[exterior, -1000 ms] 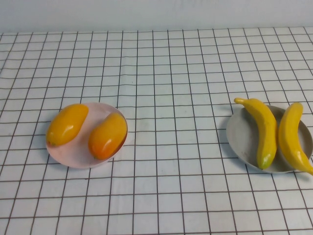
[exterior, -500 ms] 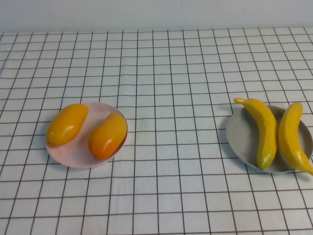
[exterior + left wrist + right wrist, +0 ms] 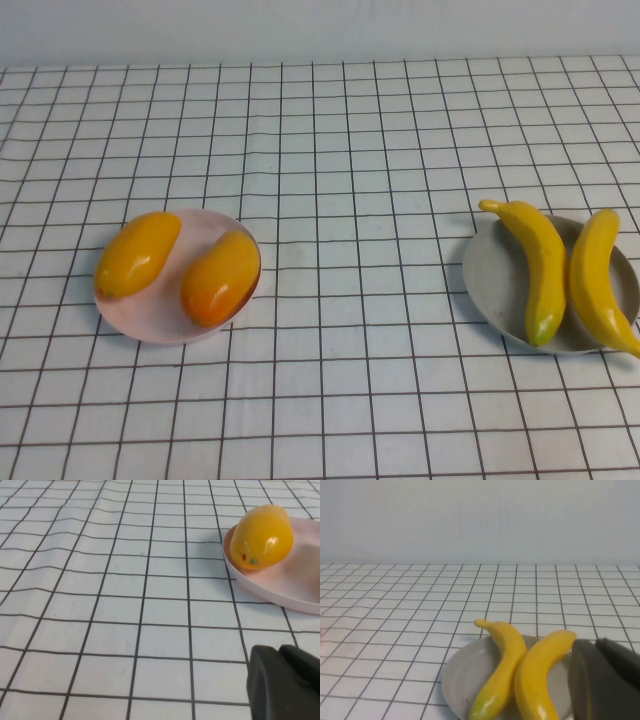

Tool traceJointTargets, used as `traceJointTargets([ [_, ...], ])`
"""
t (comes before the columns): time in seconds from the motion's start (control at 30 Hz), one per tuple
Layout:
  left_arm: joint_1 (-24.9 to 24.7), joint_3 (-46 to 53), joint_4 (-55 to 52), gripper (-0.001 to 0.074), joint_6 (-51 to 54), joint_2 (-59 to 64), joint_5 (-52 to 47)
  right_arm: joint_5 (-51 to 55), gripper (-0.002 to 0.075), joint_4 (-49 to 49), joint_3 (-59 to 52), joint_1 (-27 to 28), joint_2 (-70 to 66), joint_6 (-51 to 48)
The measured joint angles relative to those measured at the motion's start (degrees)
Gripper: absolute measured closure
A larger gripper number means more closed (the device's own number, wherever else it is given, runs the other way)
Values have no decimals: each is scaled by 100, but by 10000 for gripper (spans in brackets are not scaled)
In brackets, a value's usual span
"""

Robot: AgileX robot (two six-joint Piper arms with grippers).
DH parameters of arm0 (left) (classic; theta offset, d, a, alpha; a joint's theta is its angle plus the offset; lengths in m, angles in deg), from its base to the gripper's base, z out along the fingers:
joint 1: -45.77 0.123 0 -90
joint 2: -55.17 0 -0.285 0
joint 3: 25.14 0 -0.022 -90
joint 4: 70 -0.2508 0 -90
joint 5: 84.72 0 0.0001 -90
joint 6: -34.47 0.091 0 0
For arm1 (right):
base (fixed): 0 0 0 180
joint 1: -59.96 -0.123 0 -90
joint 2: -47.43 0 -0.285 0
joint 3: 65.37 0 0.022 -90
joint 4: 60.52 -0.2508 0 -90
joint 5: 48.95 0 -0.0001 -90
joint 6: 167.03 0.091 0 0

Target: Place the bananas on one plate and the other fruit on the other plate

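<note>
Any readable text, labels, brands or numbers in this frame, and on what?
None: no words, numbers or brand marks show.
The bananas, grey plate, mangoes, pink plate and checked cloth are unmarked.
Left claw and right claw, each seen only from its wrist camera, carry no label.

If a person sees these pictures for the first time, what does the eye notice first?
Two bananas lie side by side on the grey plate at the right of the checked cloth. Two mango-like fruits sit on the pink plate at the left. The left gripper and right gripper show only as dark edges in the wrist views, near their plates.
</note>
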Motion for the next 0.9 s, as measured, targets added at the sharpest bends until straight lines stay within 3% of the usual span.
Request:
traceJointTargets([
  [0.1,0,0,0,738,0,0,0,-435,741,189,-261,0,0,187],
  [0.33,0,0,0,738,0,0,0,-686,741,1317,-956,304,448,1886],
  [0.7,0,0,0,738,0,0,0,449,741,1481,-1138,523,562,2209],
  [0.9,0,0,0,738,0,0,0,503,741,1481,-1138,523,562,2213],
])
